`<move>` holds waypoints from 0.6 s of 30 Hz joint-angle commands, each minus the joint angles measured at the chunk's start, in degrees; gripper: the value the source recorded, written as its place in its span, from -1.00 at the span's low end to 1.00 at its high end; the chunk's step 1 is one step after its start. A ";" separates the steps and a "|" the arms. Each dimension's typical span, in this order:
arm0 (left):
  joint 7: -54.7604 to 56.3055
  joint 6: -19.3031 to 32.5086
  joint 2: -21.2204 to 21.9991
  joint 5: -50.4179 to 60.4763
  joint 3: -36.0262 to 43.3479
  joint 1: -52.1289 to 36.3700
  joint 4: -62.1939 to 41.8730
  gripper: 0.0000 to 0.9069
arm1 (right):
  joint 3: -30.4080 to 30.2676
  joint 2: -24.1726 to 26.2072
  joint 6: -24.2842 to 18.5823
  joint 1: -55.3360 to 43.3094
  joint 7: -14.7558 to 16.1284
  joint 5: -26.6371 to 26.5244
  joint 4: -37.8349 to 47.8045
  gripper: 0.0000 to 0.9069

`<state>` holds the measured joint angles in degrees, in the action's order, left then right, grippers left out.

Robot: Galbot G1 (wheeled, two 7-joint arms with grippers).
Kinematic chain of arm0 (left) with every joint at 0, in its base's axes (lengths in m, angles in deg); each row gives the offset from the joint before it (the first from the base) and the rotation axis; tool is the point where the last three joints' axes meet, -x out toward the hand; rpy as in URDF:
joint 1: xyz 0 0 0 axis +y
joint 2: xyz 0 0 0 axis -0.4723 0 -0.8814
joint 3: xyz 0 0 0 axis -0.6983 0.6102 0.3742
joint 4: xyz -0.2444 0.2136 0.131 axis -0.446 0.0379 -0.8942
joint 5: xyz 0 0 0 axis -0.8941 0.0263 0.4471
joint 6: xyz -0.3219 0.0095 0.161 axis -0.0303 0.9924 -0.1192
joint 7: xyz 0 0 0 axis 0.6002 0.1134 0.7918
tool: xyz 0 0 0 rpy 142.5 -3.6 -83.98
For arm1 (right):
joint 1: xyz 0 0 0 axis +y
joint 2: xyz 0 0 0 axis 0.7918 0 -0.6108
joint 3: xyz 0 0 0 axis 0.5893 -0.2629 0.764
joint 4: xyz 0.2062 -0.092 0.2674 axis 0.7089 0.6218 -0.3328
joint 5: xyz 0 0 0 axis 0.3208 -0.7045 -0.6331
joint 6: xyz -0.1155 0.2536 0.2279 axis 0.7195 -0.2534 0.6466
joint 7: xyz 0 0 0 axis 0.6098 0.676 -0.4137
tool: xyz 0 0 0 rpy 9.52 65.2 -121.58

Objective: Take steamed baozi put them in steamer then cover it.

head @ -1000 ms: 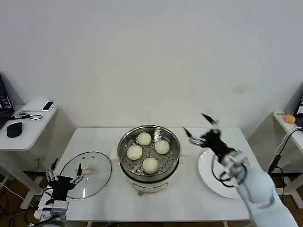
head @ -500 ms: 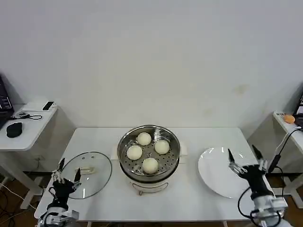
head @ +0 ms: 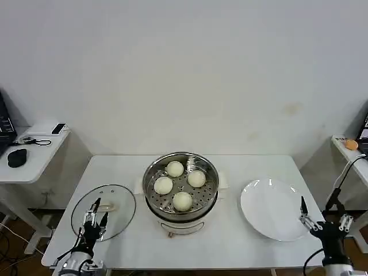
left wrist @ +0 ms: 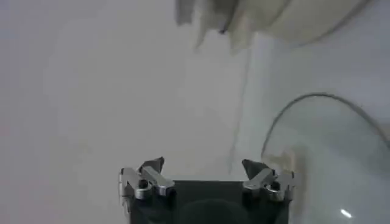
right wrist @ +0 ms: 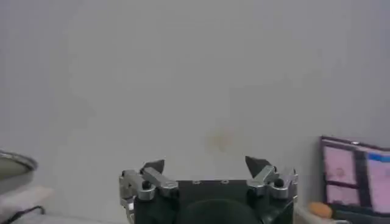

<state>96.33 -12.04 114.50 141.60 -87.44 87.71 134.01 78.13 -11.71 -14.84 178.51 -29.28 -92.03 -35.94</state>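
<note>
Under the left gripper [head: 95, 214] lies the cover [head: 112, 210], jaws apart; right gripper [head: 323, 220] likewise apart.

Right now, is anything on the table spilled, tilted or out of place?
Nothing stands out. Four baozi sit in the steamer, the cover lies flat on the table beside it, and the plate is bare.

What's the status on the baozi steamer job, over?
Left pincer open over the cover on the table. Right pincer open near the plate. Four baozi in the steamer, still uncovered. Nothing blocking.
</note>
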 commanded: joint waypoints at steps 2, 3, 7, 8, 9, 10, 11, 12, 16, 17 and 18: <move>-1.19 -0.04 -1.65 4.72 2.72 -6.65 -7.44 1.00 | 1.72 -2.54 -1.67 1.66 -0.01 1.05 0.01 1.00; -1.20 -0.06 -1.91 4.49 2.72 -7.53 -8.32 1.00 | 1.41 -2.74 -1.57 1.58 0.09 1.21 0.05 1.00; -1.55 -0.14 -2.54 3.72 2.66 -9.06 -9.73 1.00 | 0.50 -3.11 -1.30 1.35 0.28 1.42 0.18 1.00; -1.70 -0.16 -2.64 3.69 2.68 -9.30 -10.06 1.00 | 0.27 -3.17 -1.27 1.32 0.31 1.46 0.19 1.00; -1.71 -0.17 -2.71 3.62 2.73 -9.59 -10.26 1.00 | -0.02 -3.34 -1.23 1.23 0.38 1.61 0.17 1.00; -1.64 -0.19 -2.78 3.46 2.79 -10.26 -10.66 1.00 | -0.16 -3.38 -1.20 1.21 0.48 1.67 0.16 1.00; -1.77 -0.19 -2.86 3.48 2.84 -10.75 -11.05 1.00 | -0.34 -3.43 -1.16 1.22 0.54 1.76 0.14 1.00; -1.91 -0.22 -2.96 3.30 3.03 -11.14 -11.32 1.00 | -0.45 -3.45 -1.14 1.22 0.55 1.83 0.13 1.00; -2.08 -0.40 -3.07 3.25 4.23 -12.84 -12.53 1.00 | -0.68 -3.80 -1.08 1.07 0.61 2.08 0.12 1.00; -2.07 -0.44 -3.00 3.31 4.48 -13.20 -12.94 1.00 | -0.77 -3.82 -1.09 1.15 0.61 2.10 0.09 1.00; -2.08 -0.52 -2.95 3.35 4.86 -13.68 -13.27 1.00 | -0.82 -3.84 -1.12 1.23 0.63 2.12 0.03 1.00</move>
<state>94.51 -12.50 111.90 144.24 -84.25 78.43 124.37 77.60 -14.96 -15.57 179.23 -28.63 -90.15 -35.72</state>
